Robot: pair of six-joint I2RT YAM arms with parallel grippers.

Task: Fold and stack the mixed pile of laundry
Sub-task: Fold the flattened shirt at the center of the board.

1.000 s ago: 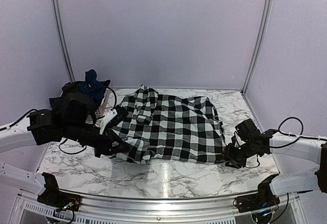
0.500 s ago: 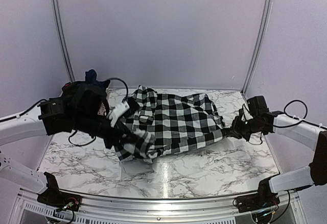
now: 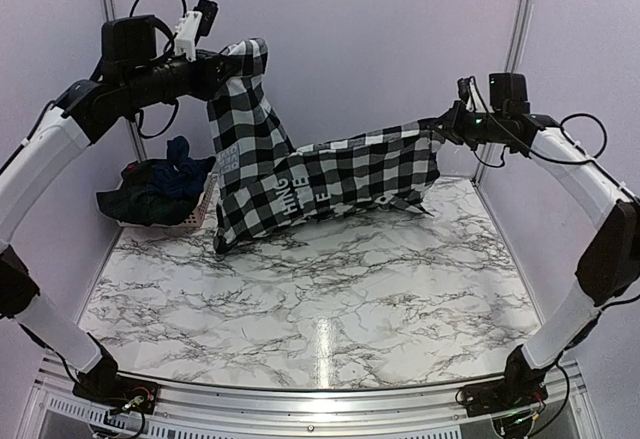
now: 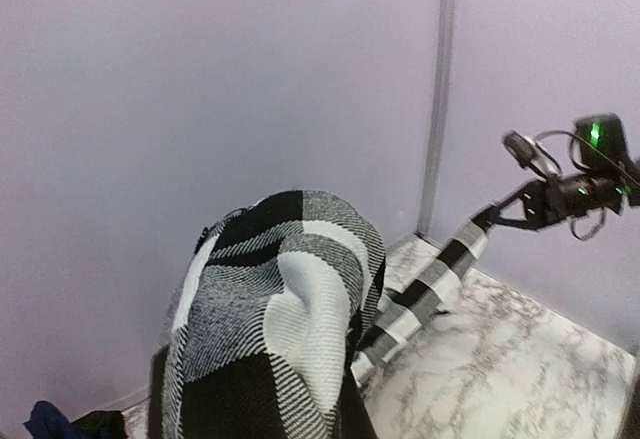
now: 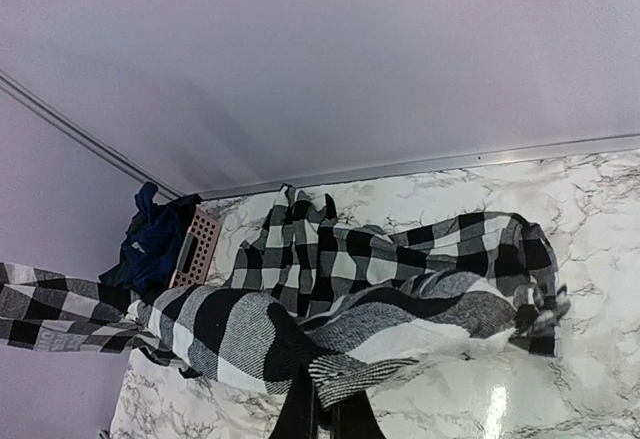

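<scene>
Raised above the marble tabletop [image 3: 350, 299], the black-and-white large-check cloth shirt [image 3: 320, 174] hangs between left gripper [image 3: 222, 62] and right gripper [image 3: 446, 127], both clamped on it; thin pinches could slip.

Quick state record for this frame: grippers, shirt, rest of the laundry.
left gripper: shut on the checked shirt, high at far left
right gripper: shut on the shirt's other end, lower, at right
checked shirt: in the air, strung between both grippers, sagging in the middle; lowest corner near the table, contact unclear
navy T-shirt: bunched at far-left corner, on top of the dark garment
dark garment: crumpled in a pink basket
</scene>
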